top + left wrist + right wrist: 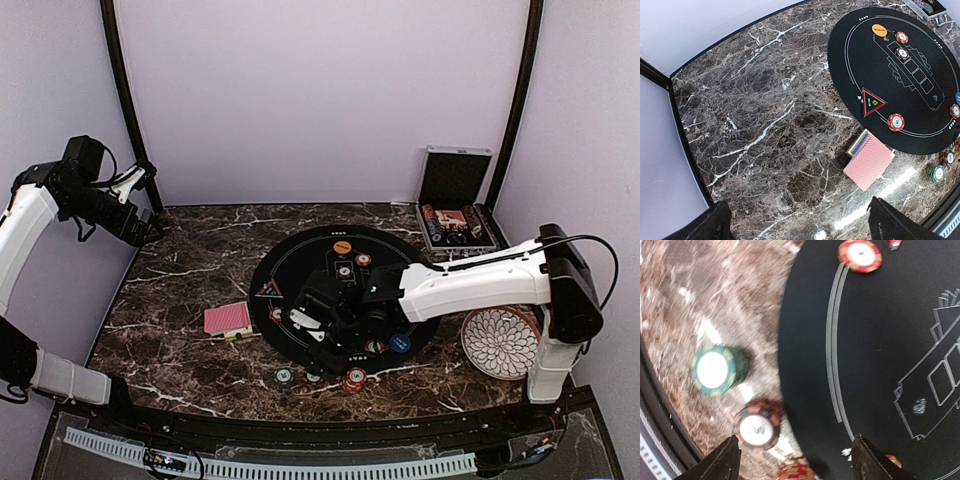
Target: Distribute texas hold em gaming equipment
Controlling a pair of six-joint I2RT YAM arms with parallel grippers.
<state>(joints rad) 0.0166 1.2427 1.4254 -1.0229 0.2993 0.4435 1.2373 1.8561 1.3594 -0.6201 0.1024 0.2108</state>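
Note:
A black round mat [300,262] holds an orange button [342,246], a blue button [400,343], a triangular marker [268,289] and single red chips [363,260]. Red-backed cards [228,318] lie on the marble left of the mat. A green chip stack [284,377] and a red chip stack [354,379] stand off the mat's near edge. My right gripper [322,345] hovers open and empty over that edge. In the right wrist view [797,462] the green stack [714,370] and a red-black stack [757,427] lie just ahead of it. My left gripper [140,225] is raised at the far left, open and empty [802,231], looking down on the cards [870,161].
An open silver case [455,215] with more chips and cards stands at the back right. A white patterned plate [500,342] sits at the right, partly under my right arm. Dark frame posts stand at both back corners.

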